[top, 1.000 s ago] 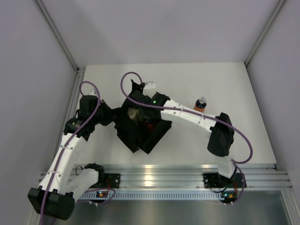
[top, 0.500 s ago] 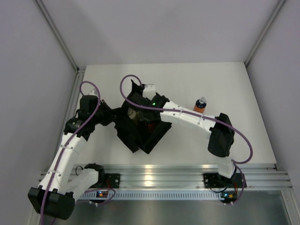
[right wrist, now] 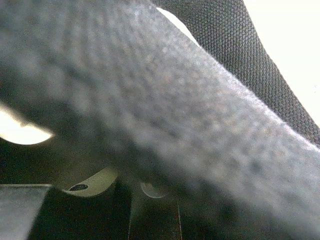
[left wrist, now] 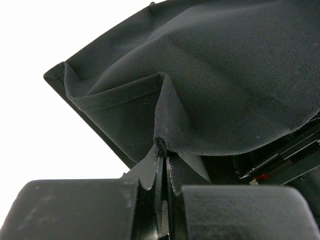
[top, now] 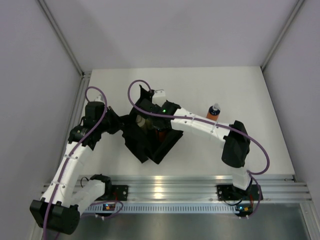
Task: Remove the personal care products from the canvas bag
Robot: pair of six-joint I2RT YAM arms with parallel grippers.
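Note:
The black canvas bag (top: 150, 140) lies slumped mid-table. My left gripper (top: 119, 125) is shut on a fold of its left rim, and the left wrist view shows the pinched fabric (left wrist: 165, 115) between the fingertips (left wrist: 162, 152). My right gripper (top: 149, 119) reaches down into the bag's mouth, its fingers hidden by fabric. A beige bottle (top: 142, 121) and an orange one (top: 159, 133) show inside the bag. One orange bottle with a dark-blue band (top: 214, 111) stands on the table to the right. The right wrist view shows a pale yellow-green shape (right wrist: 95, 182) and a small round cap (right wrist: 150, 190) under blurred fabric (right wrist: 165, 100).
The white table (top: 250, 90) is boxed in by grey walls at the left, back and right. An aluminium rail (top: 165, 189) with the arm bases runs along the near edge. Purple cables loop above both arms.
My right wrist has shifted slightly left and deeper over the bag's mouth. The left gripper keeps its hold on the rim and has not moved.

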